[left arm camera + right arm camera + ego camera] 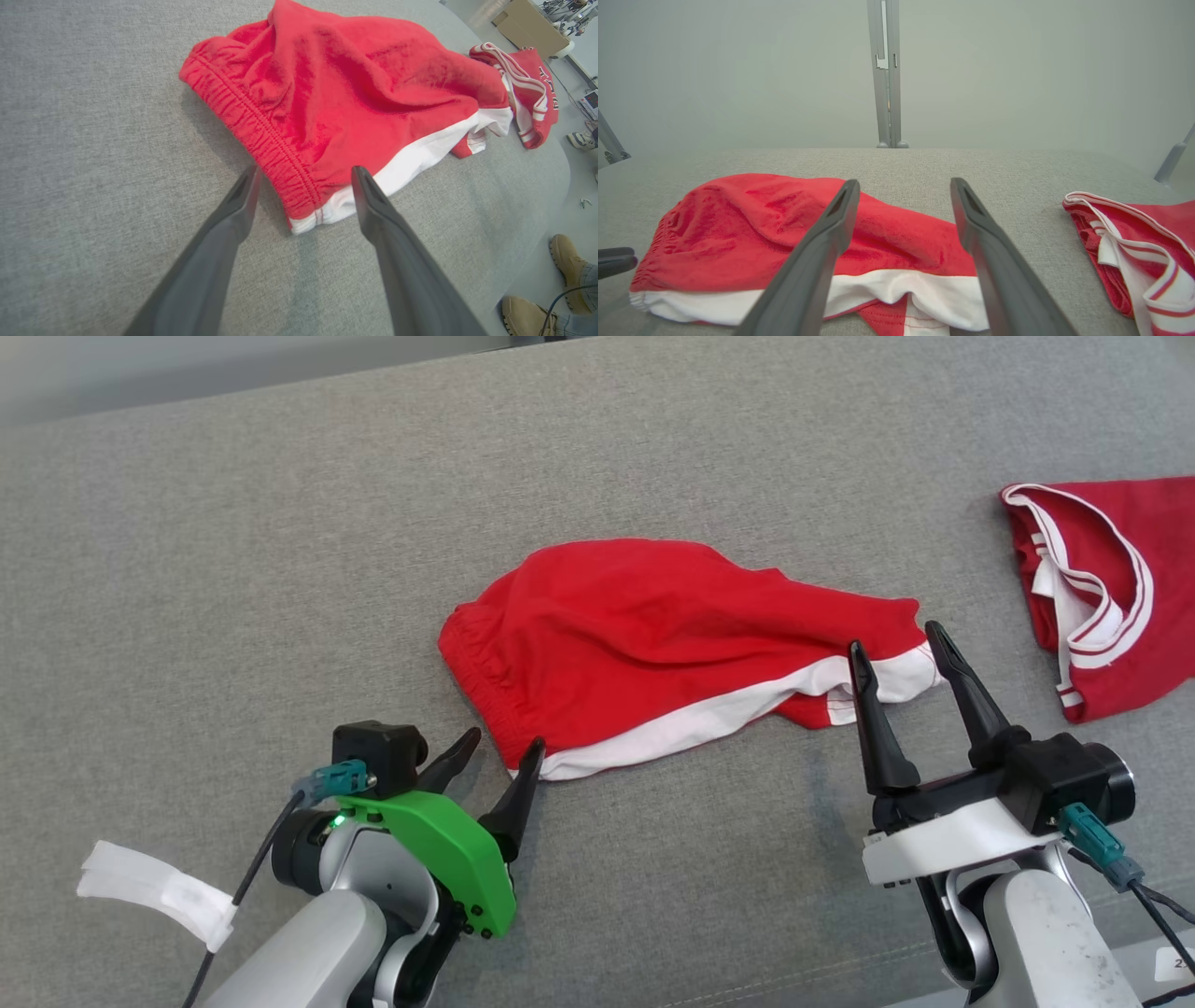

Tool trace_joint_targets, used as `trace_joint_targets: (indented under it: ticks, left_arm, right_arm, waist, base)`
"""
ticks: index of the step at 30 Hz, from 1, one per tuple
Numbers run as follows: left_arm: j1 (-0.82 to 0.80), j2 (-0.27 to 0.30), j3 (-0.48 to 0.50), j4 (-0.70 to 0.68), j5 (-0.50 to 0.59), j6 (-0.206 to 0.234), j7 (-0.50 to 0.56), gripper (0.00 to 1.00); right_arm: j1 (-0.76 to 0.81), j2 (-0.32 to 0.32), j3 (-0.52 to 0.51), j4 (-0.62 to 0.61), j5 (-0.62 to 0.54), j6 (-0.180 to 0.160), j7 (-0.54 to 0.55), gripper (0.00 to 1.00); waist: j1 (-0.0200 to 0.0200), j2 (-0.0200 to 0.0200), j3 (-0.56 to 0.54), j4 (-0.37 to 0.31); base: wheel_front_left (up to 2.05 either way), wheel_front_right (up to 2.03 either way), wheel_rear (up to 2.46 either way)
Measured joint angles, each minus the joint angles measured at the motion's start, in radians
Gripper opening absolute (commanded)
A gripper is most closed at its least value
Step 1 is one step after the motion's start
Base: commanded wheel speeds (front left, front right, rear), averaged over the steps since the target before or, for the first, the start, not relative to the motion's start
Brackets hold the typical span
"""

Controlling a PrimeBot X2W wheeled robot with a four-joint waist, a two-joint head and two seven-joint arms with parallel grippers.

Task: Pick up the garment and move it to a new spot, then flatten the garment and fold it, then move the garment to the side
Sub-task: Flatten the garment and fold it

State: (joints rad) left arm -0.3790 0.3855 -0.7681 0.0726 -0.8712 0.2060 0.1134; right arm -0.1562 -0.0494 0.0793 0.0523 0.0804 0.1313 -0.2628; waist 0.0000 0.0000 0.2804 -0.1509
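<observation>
While both tools stand wide open with nothing in them, the red cotton shorts with the white side band (653, 635) lie loose in the middle of the grey fabric-covered worktop (233, 569), rumpled and humped rather than flat. From the head camera I read the elastic waistband at their 9 o'clock end and the leg hems at their 3 o'clock end, with the white band running along the near edge.

My left tool (505, 739) sits at about 7 o'clock from the shorts. Its two dark fingers straddle the near waistband corner, and one tip is just beside the white edge; I cannot tell whether it touches. My right tool (894, 637) sits at about 4 o'clock, fingers spread over the white hem end and, as far as its own camera shows, above the cloth rather than gripping it.

I judge the placement deliberate: one tool at each end of the near edge gives me two pinch points for pulling the cloth taut and spreading it before any fold. The hump in the middle says flattening is not yet done.

A second red garment with white striped trim (1111, 607) lies well apart at 3 o'clock, so I would keep the right tool's reach short of it.
</observation>
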Motion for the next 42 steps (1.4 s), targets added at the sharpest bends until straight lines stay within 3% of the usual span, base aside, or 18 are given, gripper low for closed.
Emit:
trace_joint_targets:
  ticks: [5, 11, 12, 14, 22, 28, 35, 36, 37, 38, 42]
  left_arm:
    - [-0.01, -0.03, -0.006, 0.032, -0.003, -0.005, -0.002, 1.0]
    - [-0.059, -0.063, -0.007, 0.104, -0.011, -0.022, 0.004, 1.0]
    - [-0.068, -0.062, -0.008, 0.124, -0.011, -0.023, 0.01, 0.72]
    - [-0.083, -0.058, -0.01, 0.157, 0.0, -0.025, 0.008, 0.0]
    - [-0.1, -0.052, -0.006, 0.175, -0.02, -0.067, 0.017, 0.0]
    - [-0.155, -0.021, 0.056, 0.168, -0.033, -0.054, 0.009, 0.0]
    - [-0.196, -0.014, 0.031, 0.269, -0.043, -0.049, 0.087, 0.0]
    - [-0.196, -0.015, 0.027, 0.283, -0.043, -0.055, 0.088, 0.15]
    - [-0.195, -0.017, 0.026, 0.292, -0.043, -0.059, 0.086, 0.48]
    - [-0.194, -0.019, 0.024, 0.299, -0.043, -0.061, 0.08, 1.0]
    - [-0.175, -0.01, 0.033, 0.305, -0.024, -0.06, 0.014, 1.0]
  right_arm:
    - [-0.005, -0.002, 0.007, 0.001, -0.003, 0.0, 0.0, 1.0]
    - [-0.012, -0.005, 0.004, 0.001, -0.003, 0.0, 0.0, 1.0]
    - [-0.012, -0.005, 0.003, 0.001, -0.003, 0.0, 0.0, 1.0]
    - [-0.012, -0.005, 0.006, 0.001, -0.003, 0.0, 0.0, 1.0]
    - [-0.012, -0.003, -0.004, 0.001, 0.002, 0.0, 0.0, 1.0]
    - [-0.01, -0.003, -0.007, 0.003, 0.002, 0.0, 0.0, 1.0]
    - [-0.011, -0.002, 0.017, 0.019, 0.003, 0.0, 0.0, 1.0]
    - [-0.011, -0.002, 0.02, 0.02, 0.003, 0.0, 0.0, 1.0]
    - [-0.011, -0.002, 0.019, 0.021, 0.004, 0.0, 0.0, 1.0]
    - [-0.011, -0.002, 0.017, 0.021, 0.004, 0.0, 0.0, 1.0]
    - [-0.009, -0.006, 0.0, 0.019, 0.002, 0.0, 0.0, 1.0]
  waist:
    - [0.0, 0.0, -0.007, 0.03]
    - [0.0, 0.0, 0.008, 0.017]
    - [0.0, 0.0, 0.011, 0.013]
    - [0.0, 0.0, 0.016, 0.004]
    - [0.0001, 0.0, 0.02, -0.027]
    - [0.0, 0.0, 0.011, -0.027]
    - [0.0001, 0.0, 0.001, -0.025]
    - [0.0001, 0.0, -0.001, -0.027]
    - [0.0001, 0.0, -0.003, -0.028]
    - [0.0001, 0.0, -0.004, -0.03]
    - [0.0, 0.0, -0.018, -0.032]
  base:
    - [0.0, 0.0, 0.0]
    - [0.0, 0.0, 0.0]
    - [0.0, 0.0, 0.0]
    - [0.0, 0.0, 0.0]
    - [0.0, 0.0, 0.0]
    - [0.0, 0.0, 0.0]
    - [0.0, 0.0, 0.0]
    - [0.0, 0.0, 0.0]
    - [0.0, 0.0, 0.0]
    - [0.0, 0.0, 0.0]
    - [0.0, 0.0, 0.0]
